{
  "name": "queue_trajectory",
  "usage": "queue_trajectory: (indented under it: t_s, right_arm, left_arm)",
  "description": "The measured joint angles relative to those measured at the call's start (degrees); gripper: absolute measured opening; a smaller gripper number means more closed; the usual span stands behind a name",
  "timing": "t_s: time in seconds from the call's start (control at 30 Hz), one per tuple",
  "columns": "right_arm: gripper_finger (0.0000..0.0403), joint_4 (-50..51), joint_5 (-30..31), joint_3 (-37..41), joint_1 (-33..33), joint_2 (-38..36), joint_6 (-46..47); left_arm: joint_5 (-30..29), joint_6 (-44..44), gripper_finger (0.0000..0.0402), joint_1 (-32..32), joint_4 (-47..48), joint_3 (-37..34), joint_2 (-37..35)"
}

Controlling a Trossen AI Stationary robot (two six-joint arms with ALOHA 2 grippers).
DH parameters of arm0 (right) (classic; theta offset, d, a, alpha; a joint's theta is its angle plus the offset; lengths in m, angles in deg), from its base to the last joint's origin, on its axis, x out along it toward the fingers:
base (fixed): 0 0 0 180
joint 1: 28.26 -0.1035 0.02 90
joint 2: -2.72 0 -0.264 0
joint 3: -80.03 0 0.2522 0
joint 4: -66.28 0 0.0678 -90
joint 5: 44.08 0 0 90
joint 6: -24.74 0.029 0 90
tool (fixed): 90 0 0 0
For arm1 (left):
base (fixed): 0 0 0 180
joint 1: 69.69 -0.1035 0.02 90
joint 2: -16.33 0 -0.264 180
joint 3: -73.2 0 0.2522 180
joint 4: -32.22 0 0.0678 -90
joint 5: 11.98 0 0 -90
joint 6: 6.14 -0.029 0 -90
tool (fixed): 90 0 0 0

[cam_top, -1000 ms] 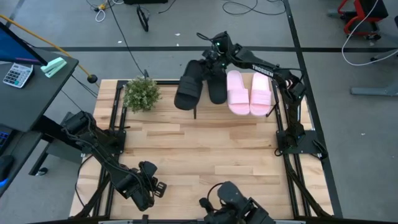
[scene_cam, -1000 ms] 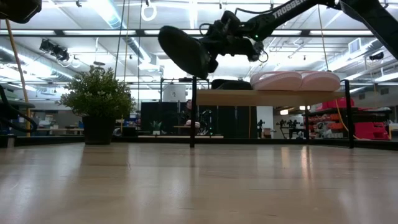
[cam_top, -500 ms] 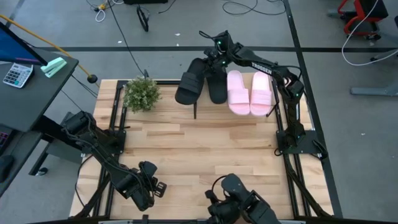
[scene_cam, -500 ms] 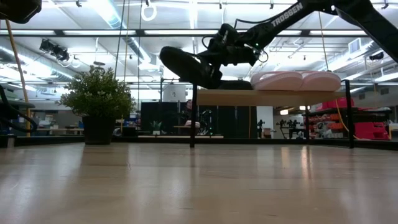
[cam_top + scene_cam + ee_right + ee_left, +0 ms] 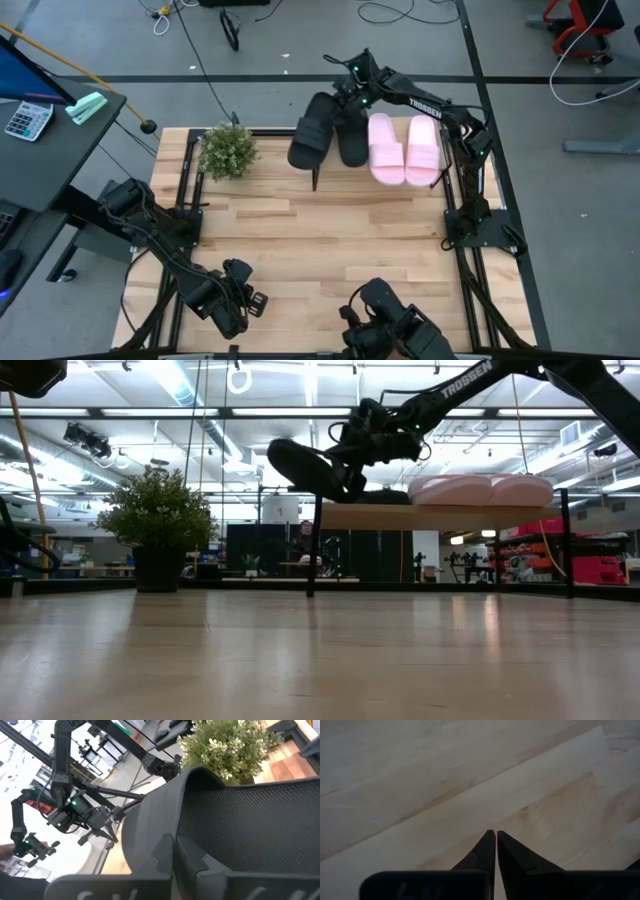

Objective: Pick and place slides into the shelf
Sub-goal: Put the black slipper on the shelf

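Observation:
My right gripper (image 5: 345, 100) reaches over the table's far edge and is shut on a black slide (image 5: 310, 143), which hangs tilted by the left end of the shelf (image 5: 440, 517). A second black slide (image 5: 351, 140) and two pale pink slides (image 5: 385, 148) (image 5: 422, 148) lie side by side on the shelf's top board. In the low view the held slide (image 5: 305, 468) slopes down toward the board. My left gripper (image 5: 238, 305) is shut near the table's near left corner, above the bare wood (image 5: 470, 795). My right gripper pinches a black wall of the slide (image 5: 170, 827) between its two fingers, beside the slide's textured face (image 5: 250, 830); which part that wall is, I cannot tell. The fingers come nearly level from the table's right. The slide is tilted, left end high (image 5: 280, 455), right end low by the shelf's left end.
A potted green plant (image 5: 228, 150) stands at the far left of the table, close to the held slide. The wide slatted tabletop (image 5: 320, 240) stretches between the arms. A dark bulky shape (image 5: 385, 335) sits at the near edge. A side table (image 5: 50, 120) stands to the left.
My right gripper has gone toward the table's right edge and a little down with the black slide, rolling as it went. The slide has come closer to the shelf's left end and lies flatter, its right end lowered toward the board.

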Motion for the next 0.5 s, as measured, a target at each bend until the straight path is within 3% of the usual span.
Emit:
queue_trajectory:
  t_s: [0.13,0.5]
  right_arm:
    - [0.0007,3.2,0.51,0.0,0.04,-0.23,-2.65]
    - [0.0005,8.83,12.12,0.15,-0.25,-6.19,-13.78]
  left_arm:
    - [0.01,0.0,0.0019,0.02,-0.01,0.0,0.0]
    - [-0.01,-0.07,0.0031,0.01,0.11,0.0,0.0]
